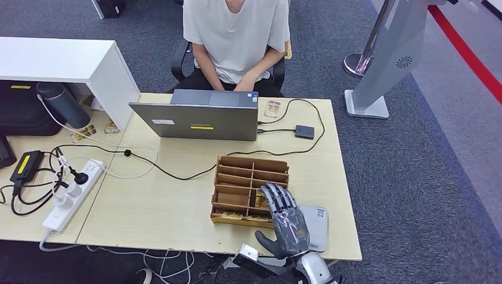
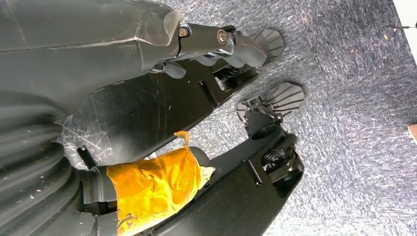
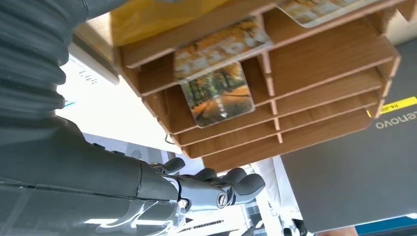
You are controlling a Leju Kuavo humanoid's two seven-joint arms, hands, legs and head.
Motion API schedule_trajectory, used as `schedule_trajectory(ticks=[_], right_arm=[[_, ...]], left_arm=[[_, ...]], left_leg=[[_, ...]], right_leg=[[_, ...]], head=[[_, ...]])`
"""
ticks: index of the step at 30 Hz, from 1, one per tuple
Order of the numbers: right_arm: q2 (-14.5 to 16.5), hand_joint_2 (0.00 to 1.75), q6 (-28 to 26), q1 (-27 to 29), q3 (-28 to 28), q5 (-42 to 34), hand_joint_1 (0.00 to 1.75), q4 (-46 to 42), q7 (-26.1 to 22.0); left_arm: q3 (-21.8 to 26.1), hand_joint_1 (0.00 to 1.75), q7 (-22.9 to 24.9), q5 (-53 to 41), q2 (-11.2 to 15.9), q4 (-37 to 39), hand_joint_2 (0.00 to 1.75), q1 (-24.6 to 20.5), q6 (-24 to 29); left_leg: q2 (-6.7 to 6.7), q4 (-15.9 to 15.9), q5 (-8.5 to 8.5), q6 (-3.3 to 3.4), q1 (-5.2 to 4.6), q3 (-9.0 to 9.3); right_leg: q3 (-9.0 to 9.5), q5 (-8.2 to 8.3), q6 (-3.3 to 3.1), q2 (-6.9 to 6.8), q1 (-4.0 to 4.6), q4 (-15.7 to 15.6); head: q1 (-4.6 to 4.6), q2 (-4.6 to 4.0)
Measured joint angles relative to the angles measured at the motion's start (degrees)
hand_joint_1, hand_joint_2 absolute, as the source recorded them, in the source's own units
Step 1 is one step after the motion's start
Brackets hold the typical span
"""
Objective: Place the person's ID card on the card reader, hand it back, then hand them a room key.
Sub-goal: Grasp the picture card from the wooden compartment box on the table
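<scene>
Laptop [image 3: 354,162] lid [image 1: 195,121] reads "Lenovo", beside wooden organizer [image 1: 251,189]

A grey card reader [image 1: 315,228] lies flat just right of the right hand [image 1: 286,223], partly under it. Room key cards with autumn-tree pictures [image 3: 218,93] stand in the wooden rack [image 1: 228,186] just ahead of the fingers.
</scene>
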Motion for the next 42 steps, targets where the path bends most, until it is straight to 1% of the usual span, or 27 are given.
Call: schedule_trajectory(ticks=[4,13,20,26,29,34,42], right_arm=[[0.1,1.75,0.0,-1.1,1.6,-0.7,0.0,0.4,1.3],[0.0,1.75,0.0,-0.9,2.2,-1.5,0.0,1.1,-1.2],[0.6,1.75,0.0,-2.4,3.9,-1.8,0.0,2.6,1.2],[0.6,1.75,0.0,-2.7,4.8,-1.9,0.0,3.0,1.7],[0.5,1.75,0.0,-2.6,4.9,-2.1,0.0,3.0,1.2],[0.0,1.75,0.0,-1.4,4.4,-2.2,0.0,3.0,-1.2],[-0.3,1.75,0.0,-0.8,3.4,-1.5,0.0,2.8,-0.2]], left_arm=[[-0.6,0.0,0.4,0.7,0.0,0.0,1.75,0.0,0.0],[-2.1,0.0,1.2,2.3,0.0,0.0,1.75,-0.2,0.2],[-3.0,0.0,1.3,3.3,0.1,0.0,1.75,-0.4,0.4],[-3.6,0.0,1.4,3.8,0.1,0.0,1.75,-0.6,0.4],[-3.8,0.0,1.4,3.9,0.1,0.0,1.75,-0.6,0.3],[-4.2,0.0,1.3,4.7,0.2,0.0,1.75,-0.6,0.3],[-4.8,0.0,1.3,5.9,0.4,0.0,1.75,-0.6,0.4]], left_leg=[[-0.01,0.0,0.01,0.0,0.0,0.0],[-0.01,0.0,0.0,0.0,0.0,-0.01],[-0.02,0.0,0.04,-0.04,0.0,0.0],[-0.02,0.0,0.04,-0.05,0.0,0.0],[-0.02,0.0,0.04,-0.05,0.0,0.0],[-0.01,0.0,0.04,-0.05,0.0,0.0],[-0.01,0.0,0.04,-0.05,0.0,0.0]], right_leg=[[0.0,0.0,0.0,-0.01,0.0,0.0],[0.0,0.0,0.0,0.0,0.0,0.0],[0.0,0.01,-0.01,-0.02,0.0,0.0],[0.0,0.01,-0.02,-0.01,0.0,0.0],[-0.01,0.01,-0.02,-0.01,0.0,0.0],[-0.01,0.01,-0.02,-0.01,0.0,0.0],[-0.01,0.01,-0.02,-0.01,0.0,0.0]], head=[[0.01,0.0],[0.01,0.0],[0.01,0.0],[0.01,0.0],[0.01,0.0],[0.01,0.0],[0.01,0.0]])
